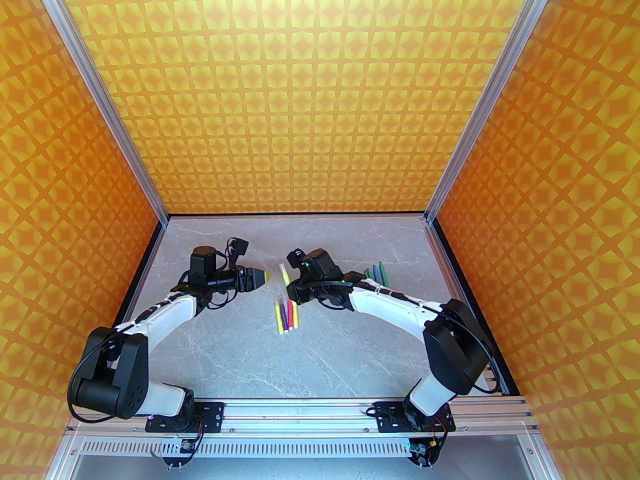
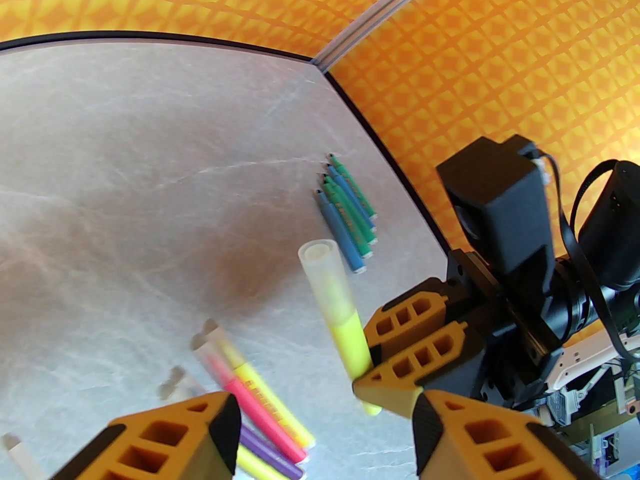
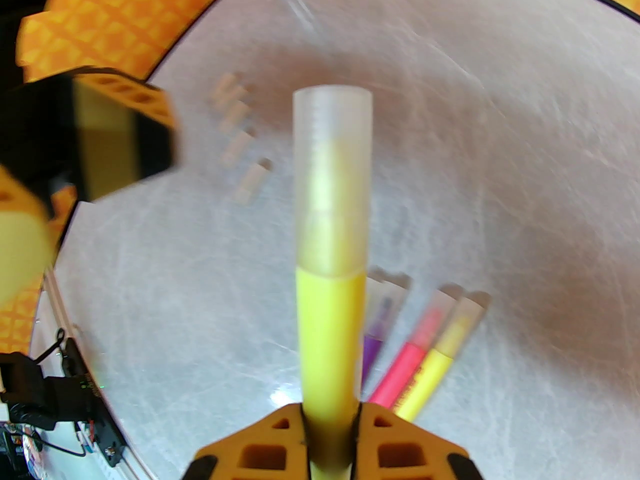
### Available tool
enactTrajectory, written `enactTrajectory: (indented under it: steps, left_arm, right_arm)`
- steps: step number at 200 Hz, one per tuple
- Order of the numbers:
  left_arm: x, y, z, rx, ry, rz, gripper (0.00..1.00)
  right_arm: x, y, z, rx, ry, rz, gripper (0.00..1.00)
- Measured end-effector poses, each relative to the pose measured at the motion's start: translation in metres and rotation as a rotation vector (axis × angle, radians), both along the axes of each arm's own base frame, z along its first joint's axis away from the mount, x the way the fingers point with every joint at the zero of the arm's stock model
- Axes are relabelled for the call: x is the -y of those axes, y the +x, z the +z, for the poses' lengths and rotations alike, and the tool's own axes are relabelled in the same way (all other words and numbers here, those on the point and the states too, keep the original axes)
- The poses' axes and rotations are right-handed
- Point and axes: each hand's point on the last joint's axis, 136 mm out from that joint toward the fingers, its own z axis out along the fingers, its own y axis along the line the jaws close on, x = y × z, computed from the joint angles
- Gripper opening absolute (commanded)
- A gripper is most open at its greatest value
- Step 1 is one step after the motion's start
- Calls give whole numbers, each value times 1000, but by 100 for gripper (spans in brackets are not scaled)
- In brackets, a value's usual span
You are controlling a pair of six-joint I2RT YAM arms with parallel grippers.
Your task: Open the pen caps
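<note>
Orange-patterned walls enclose a grey marbled table (image 1: 240,358). Above it, the yellow pen (image 3: 330,343) juts out of the right jaws, which are clamped on the lower end of its barrel. Its cap (image 3: 332,183), a cloudy clear tube, is on. The left jaws stand apart near the pen, off to its left side, with nothing between them. On the table below, four capped pens (image 1: 286,313) lie side by side. A row of loose caps (image 3: 240,138) lies further off, and uncapped blue and green pens (image 2: 347,218) lie well apart, towards the right wall.

The right grip sits far from the cap, so a pull that is not along the pen's axis would likely lever the barrel askew or drag it out of the clamp. If the left jaws close across the seam or on the yellow barrel, the cap probably will not come off. The smooth round cap could also slip free, and the two arms work close enough to knock together.
</note>
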Motion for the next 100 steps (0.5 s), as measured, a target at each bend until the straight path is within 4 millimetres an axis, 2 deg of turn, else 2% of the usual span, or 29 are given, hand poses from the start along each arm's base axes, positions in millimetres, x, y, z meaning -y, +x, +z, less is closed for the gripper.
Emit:
enactTrajectory:
  steps: [24,100]
  left_arm:
    - [6,1,1,-9,-23,-11,59]
    - [25,-4,4,-24,-79,-69,54]
  right_arm:
    - [-8,-2,9,21,38,32,0]
    - [-25,-15,16,54,76,123,0]
